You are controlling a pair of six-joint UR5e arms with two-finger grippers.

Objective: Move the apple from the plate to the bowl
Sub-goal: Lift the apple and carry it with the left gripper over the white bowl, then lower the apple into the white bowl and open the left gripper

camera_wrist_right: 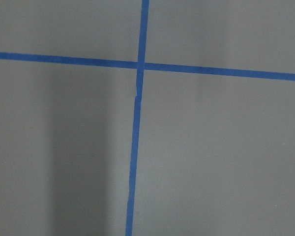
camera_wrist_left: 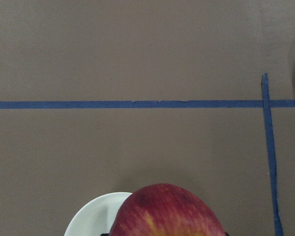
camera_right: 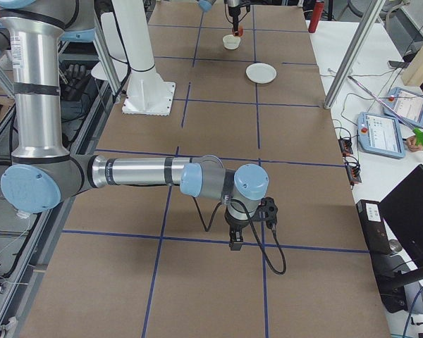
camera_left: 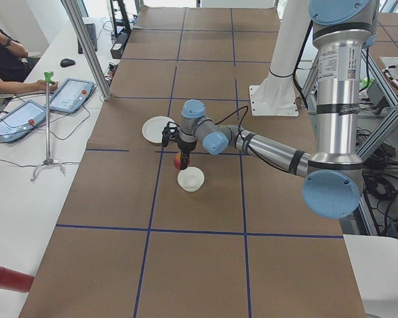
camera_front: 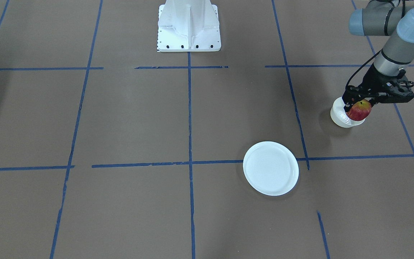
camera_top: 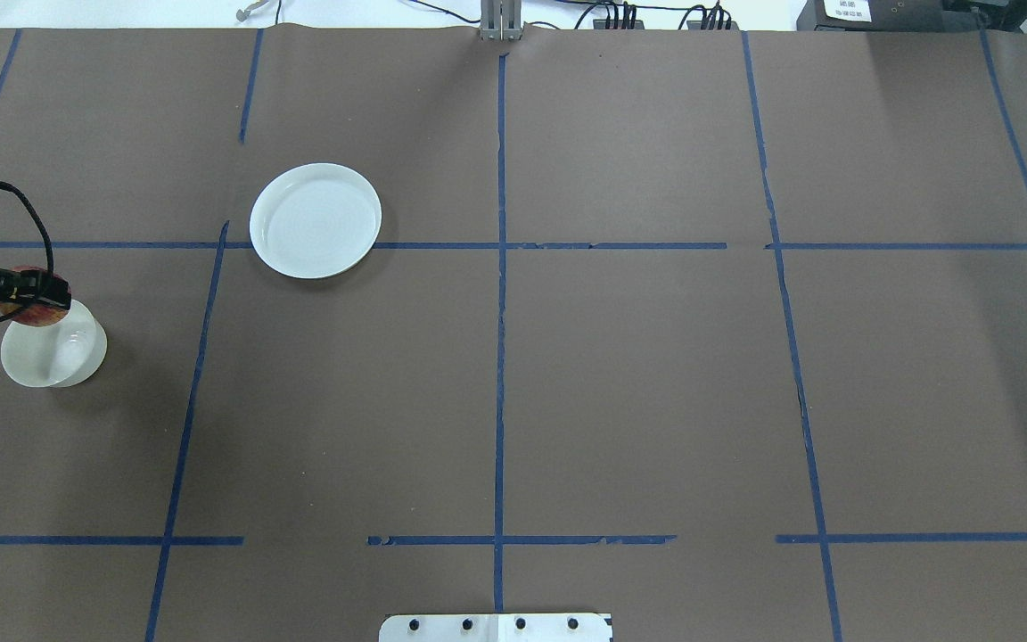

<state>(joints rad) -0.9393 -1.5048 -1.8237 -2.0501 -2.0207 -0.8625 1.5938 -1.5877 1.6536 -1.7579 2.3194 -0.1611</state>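
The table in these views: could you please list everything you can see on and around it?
apple: one, red with yellow, held over the bowl's rim, near the table's left end.
bowl: one, white, under the apple.
plate: one, white, nothing on it, inward from the bowl.
tape lines: several, blue, a grid on the table.
table: one, brown cover.
pedestal: one, white, at the robot's edge.
tablets: two, blue-grey, on the white side bench.
operator: one, dark top, at that bench.
left gripper: one, black, shut on the apple.
right gripper: one, black, low over the table's right part; open or shut cannot be told.
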